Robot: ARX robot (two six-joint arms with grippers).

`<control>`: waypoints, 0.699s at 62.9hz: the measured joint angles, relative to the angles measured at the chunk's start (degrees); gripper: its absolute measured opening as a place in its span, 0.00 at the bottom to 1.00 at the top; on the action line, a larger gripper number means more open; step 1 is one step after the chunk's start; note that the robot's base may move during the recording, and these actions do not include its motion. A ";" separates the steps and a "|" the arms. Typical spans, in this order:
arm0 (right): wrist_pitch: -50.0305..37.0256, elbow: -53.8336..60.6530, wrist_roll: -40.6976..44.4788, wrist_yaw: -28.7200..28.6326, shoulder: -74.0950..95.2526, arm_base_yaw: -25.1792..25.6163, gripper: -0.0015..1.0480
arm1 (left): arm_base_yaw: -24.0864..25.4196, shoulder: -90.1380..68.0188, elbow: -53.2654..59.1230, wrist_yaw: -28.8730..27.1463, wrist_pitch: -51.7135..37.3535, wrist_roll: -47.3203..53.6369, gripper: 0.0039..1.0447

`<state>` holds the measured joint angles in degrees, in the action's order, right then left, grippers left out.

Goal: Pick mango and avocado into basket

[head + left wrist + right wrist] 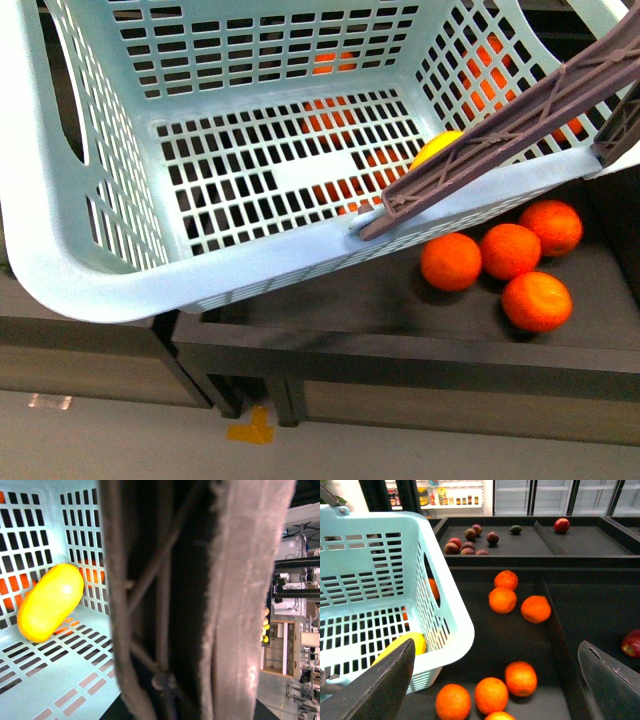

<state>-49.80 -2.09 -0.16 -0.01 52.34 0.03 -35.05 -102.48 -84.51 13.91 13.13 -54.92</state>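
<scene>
My right claw (497,645) hangs released, its two dark fingers (385,690) spread wide with nothing between them, above the dark counter (600,605). Of my left claw I cannot tell whether it is clenched or loose: in the left wrist view the brown handle (165,600) of the basket (455,630) fills the middle, close and blurred.

The basket sits tilted just beside my right claw, with the handle lying across its near rim in the front view. The mango (50,602) lies inside it, on the slotted floor in a corner where two lattice walls meet. It is the only fruit inside.

A cluster of oranges (491,695) rests on the counter just outside the basket's corner, and three more oranges (502,600) lie further on in the same compartment. A red fruit (631,642) shows at the edge of the next compartment.

In the far tray (520,542) lie several dark red fruits (465,542) and one green fruit (515,529), too small to name. A red apple (562,524) sits beyond the divider.
</scene>
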 joint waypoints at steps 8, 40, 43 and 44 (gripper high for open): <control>-0.02 -0.07 0.00 -0.02 0.02 0.00 0.92 | 0.02 0.00 0.00 -0.31 0.00 0.11 0.14; 0.00 -0.07 0.00 0.02 0.13 0.00 0.92 | 0.02 0.00 0.00 -0.28 0.00 0.04 0.14; -0.02 -0.07 0.00 0.00 0.11 0.00 0.92 | 0.02 0.00 0.00 -0.22 0.00 0.07 0.14; -0.02 -0.07 0.00 -0.02 0.02 0.00 0.92 | 0.02 0.00 0.00 -0.20 0.00 0.04 0.14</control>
<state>-49.82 -2.15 -0.16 -0.03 52.36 0.03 -35.03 -102.48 -84.51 13.72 13.13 -54.87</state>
